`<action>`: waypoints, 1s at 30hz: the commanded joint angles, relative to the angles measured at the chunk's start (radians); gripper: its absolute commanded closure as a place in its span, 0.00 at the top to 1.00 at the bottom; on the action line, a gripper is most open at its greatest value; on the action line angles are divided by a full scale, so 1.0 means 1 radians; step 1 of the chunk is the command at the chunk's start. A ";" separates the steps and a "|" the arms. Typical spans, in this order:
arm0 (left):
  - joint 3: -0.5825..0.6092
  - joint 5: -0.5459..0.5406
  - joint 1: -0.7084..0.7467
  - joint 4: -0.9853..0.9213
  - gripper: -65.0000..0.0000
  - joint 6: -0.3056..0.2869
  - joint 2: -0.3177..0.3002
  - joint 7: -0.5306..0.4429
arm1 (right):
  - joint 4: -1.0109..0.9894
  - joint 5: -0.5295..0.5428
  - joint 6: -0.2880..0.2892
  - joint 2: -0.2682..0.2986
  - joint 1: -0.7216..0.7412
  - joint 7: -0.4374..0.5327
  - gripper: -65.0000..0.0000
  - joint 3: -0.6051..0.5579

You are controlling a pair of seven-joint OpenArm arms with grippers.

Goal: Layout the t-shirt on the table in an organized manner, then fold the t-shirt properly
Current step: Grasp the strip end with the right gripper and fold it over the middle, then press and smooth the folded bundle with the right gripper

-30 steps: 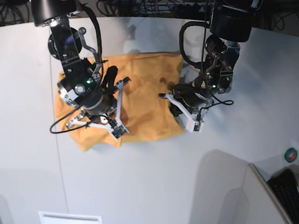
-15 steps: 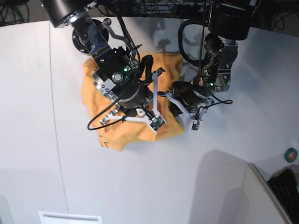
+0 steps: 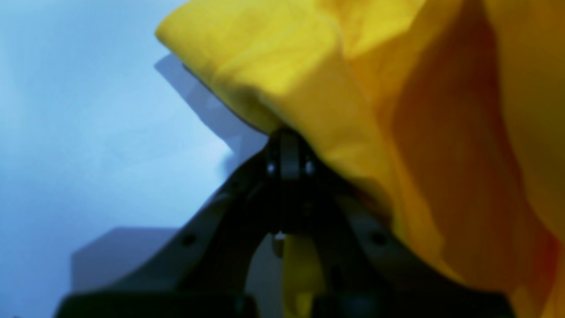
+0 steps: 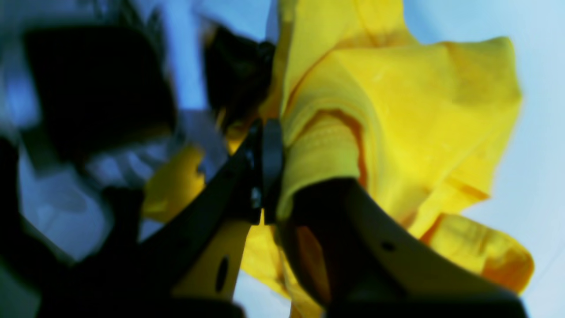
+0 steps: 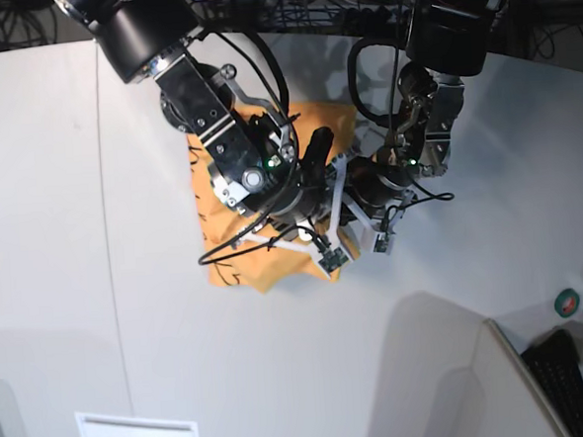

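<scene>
The light orange t-shirt (image 5: 237, 269) lies bunched and doubled over near the middle of the table (image 5: 54, 213). Most of it is hidden under the two arms, which meet above it. In the right wrist view my right gripper (image 4: 265, 132) is shut on a fold of the t-shirt (image 4: 397, 101), and the cloth hangs in loose folds beside the fingers. In the left wrist view my left gripper (image 3: 284, 143) is shut on an edge of the t-shirt (image 3: 353, 88), which drapes up and to the right. The print is hidden, apart from a few black marks at the cloth's left edge in the base view.
A thin seam line (image 5: 111, 249) runs down the table on the left. A white slot plate (image 5: 136, 433) sits near the front edge. A grey panel (image 5: 450, 377), a keyboard (image 5: 564, 385) and a green tape roll (image 5: 567, 303) are at the lower right. Cables (image 5: 22, 22) run along the back.
My right arm has swept from the shirt's left side across to the right, pulling that side over. The shirt is now narrower and bunched. The left arm has hardly moved.
</scene>
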 commanded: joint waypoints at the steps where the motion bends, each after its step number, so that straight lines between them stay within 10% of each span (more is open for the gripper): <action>1: 0.003 0.028 0.009 -0.004 0.00 0.014 -0.005 0.074 | 0.000 0.024 -0.019 -0.011 0.025 0.021 0.00 -0.003; 17: -0.028 0.019 0.124 0.192 0.00 0.016 -0.103 0.080 | -0.045 0.030 -0.031 -0.009 0.007 0.062 0.00 0.003; 29: -0.422 0.019 0.402 0.385 0.00 0.009 -0.146 0.082 | -0.057 0.033 -0.031 -0.009 -0.015 0.064 0.00 0.000; 30: -0.442 0.019 0.415 0.385 0.00 0.009 -0.154 0.082 | -0.057 0.033 -0.031 -0.011 -0.015 0.066 0.12 -0.003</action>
